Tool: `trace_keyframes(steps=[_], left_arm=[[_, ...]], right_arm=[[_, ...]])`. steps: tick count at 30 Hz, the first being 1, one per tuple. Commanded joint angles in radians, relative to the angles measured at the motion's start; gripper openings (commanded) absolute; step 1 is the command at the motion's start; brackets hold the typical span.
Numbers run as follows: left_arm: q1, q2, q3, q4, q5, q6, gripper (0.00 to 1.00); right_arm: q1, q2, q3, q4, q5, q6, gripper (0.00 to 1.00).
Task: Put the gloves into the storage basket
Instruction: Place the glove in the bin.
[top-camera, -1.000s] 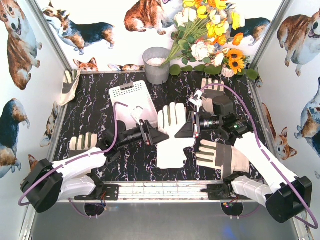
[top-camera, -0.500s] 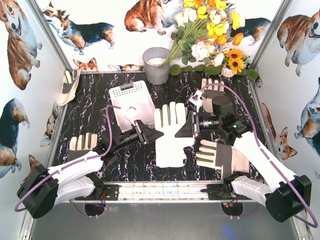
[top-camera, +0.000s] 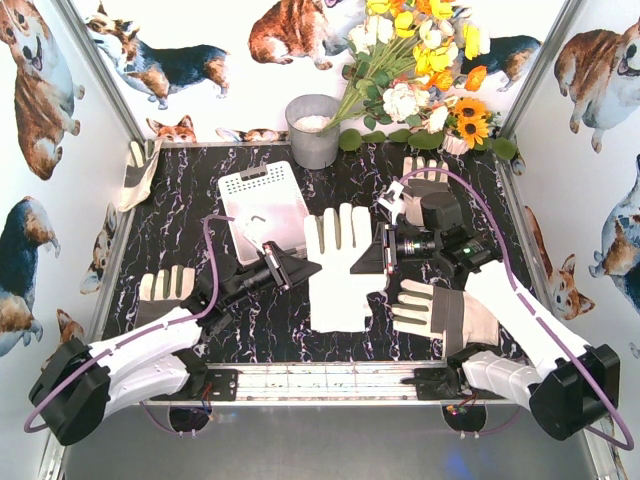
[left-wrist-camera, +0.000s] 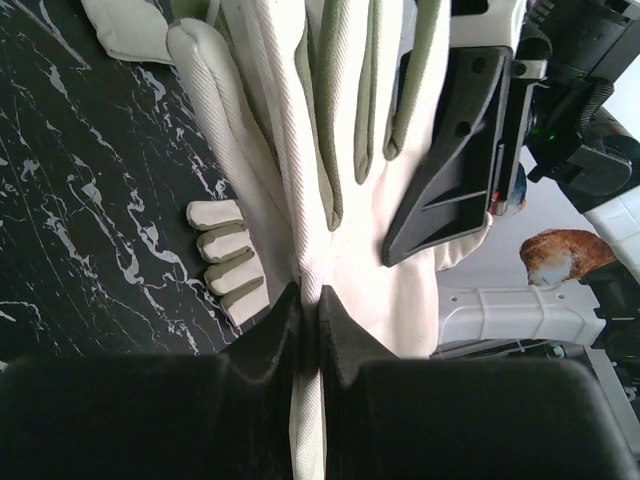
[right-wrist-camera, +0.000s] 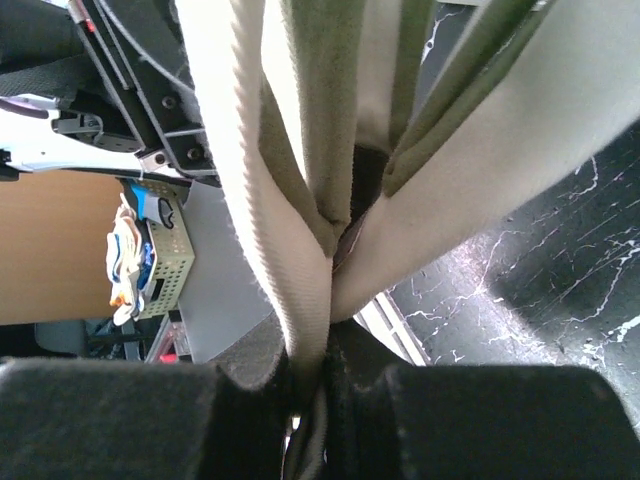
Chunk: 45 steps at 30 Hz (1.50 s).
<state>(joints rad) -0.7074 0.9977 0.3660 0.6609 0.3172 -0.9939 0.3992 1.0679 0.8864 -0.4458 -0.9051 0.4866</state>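
Note:
A cream-white glove (top-camera: 340, 268) with grey strips hangs spread between both arms at mid-table. My left gripper (top-camera: 300, 268) is shut on its left edge. In the left wrist view the jaws (left-wrist-camera: 310, 300) pinch a fold of that glove (left-wrist-camera: 330, 120). My right gripper (top-camera: 378, 256) is shut on the right edge, and its wrist view shows the glove (right-wrist-camera: 290, 150) squeezed between the jaws (right-wrist-camera: 320, 365). The white storage basket (top-camera: 262, 200) stands just behind the left gripper. More gloves lie at front right (top-camera: 440, 312), front left (top-camera: 165, 288) and back right (top-camera: 425, 190).
A grey metal bucket (top-camera: 313, 130) stands at the back centre, with a bunch of artificial flowers (top-camera: 420, 70) to its right. Another glove (top-camera: 135, 172) hangs at the back left corner against the wall. Printed walls close in the table on three sides.
My left gripper has shut on the glove's left edge. The glove has shifted a little to the left, toward the basket, with both grippers.

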Motion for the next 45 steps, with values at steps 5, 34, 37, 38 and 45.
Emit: trace_keyframes(steps=[5, 34, 37, 38, 45], left_arm=[[0.02, -0.039, 0.025, -0.04, -0.028, 0.042, 0.0], [0.579, 0.179, 0.447, -0.717, -0.07, 0.38, 0.0], [0.588, 0.244, 0.49, -0.721, -0.085, 0.401, 0.0], [0.59, 0.264, 0.501, -0.721, -0.092, 0.405, 0.0], [0.599, 0.392, 0.553, -0.692, -0.14, 0.421, 0.0]], right_arm=[[0.023, 0.052, 0.074, -0.008, 0.095, -0.036, 0.0], [0.166, 0.984, 0.933, 0.005, 0.327, 0.06, 0.0], [0.166, 1.066, 1.034, -0.033, 0.335, 0.038, 0.0], [0.167, 1.089, 1.063, -0.041, 0.34, 0.032, 0.0], [0.168, 1.228, 1.212, -0.096, 0.371, 0.007, 0.0]])
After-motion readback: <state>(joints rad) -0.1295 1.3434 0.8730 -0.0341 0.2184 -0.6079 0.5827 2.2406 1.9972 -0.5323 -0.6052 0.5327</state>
